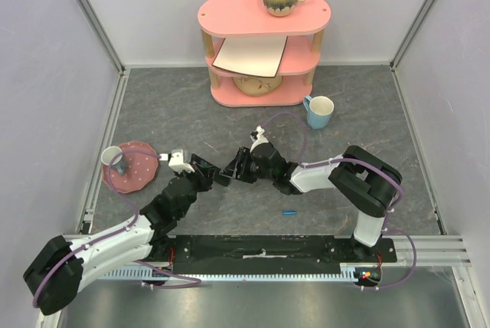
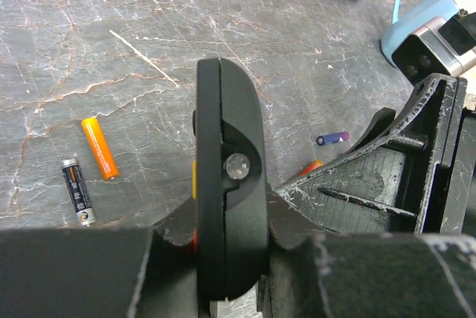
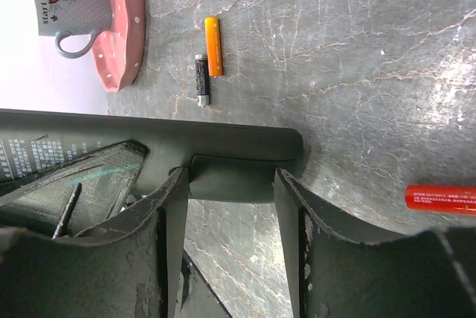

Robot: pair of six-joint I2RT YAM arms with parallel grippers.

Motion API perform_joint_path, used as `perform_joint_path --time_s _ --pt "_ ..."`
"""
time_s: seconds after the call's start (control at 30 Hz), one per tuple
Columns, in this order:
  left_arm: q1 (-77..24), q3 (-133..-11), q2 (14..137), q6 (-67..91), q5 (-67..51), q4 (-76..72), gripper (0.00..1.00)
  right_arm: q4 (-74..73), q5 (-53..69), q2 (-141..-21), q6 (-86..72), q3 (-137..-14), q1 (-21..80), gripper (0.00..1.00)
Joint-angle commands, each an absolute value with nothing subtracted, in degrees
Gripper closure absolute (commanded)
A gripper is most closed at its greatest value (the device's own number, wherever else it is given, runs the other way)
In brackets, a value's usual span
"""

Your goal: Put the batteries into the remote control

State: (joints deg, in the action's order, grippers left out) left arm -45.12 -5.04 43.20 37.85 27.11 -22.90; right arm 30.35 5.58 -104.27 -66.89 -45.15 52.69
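Observation:
The black remote control (image 2: 227,206) stands edge-on between my left gripper's (image 2: 230,240) fingers, which are shut on it. In the right wrist view the remote (image 3: 223,140) runs across, and my right gripper (image 3: 232,184) has its fingers loosely around a raised block on the remote's back. In the top view both grippers, left (image 1: 205,173) and right (image 1: 239,167), meet at the remote (image 1: 220,175) mid-table. A dark battery with a silver end (image 2: 78,192) (image 3: 201,79) lies on the table beside an orange cylinder (image 2: 99,147) (image 3: 213,46). A small purple battery with a lighter end (image 2: 332,138) lies beyond the remote.
A pink plate (image 1: 134,168) with a grey mug (image 1: 112,156) sits at the left. A blue mug (image 1: 319,111) and a pink shelf (image 1: 260,52) stand at the back. A bright blue small cylinder (image 1: 289,211) lies near the front. A red cylinder (image 3: 442,199) lies on the table.

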Motion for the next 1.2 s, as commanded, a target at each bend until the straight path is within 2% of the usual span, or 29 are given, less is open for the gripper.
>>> perform_joint_path --time_s 0.0,0.3,0.53,0.77,0.9,1.17 --pt "-45.4 -6.2 43.9 36.3 27.4 -21.1 0.98 18.7 2.6 -105.7 -64.2 -41.2 52.0 0.45" --pt "-45.4 -7.0 44.6 36.6 27.6 -19.8 0.98 21.9 3.0 -103.5 -64.6 -39.3 51.9 0.43" --pt "-45.5 -12.2 50.4 35.7 27.1 -13.9 0.98 21.8 1.3 -97.7 -61.7 -38.8 51.9 0.28" --pt "-45.7 -15.1 55.3 36.7 26.2 -13.2 0.98 27.8 4.3 -98.2 -63.3 -37.6 51.9 0.26" --pt "-46.1 -15.6 56.4 36.0 26.5 -12.4 0.98 32.2 5.2 -98.3 -65.0 -37.5 51.5 0.21" --pt "-47.3 -16.4 57.5 34.5 28.6 -10.2 0.98 35.5 6.7 -100.6 -67.2 -38.7 50.4 0.21"
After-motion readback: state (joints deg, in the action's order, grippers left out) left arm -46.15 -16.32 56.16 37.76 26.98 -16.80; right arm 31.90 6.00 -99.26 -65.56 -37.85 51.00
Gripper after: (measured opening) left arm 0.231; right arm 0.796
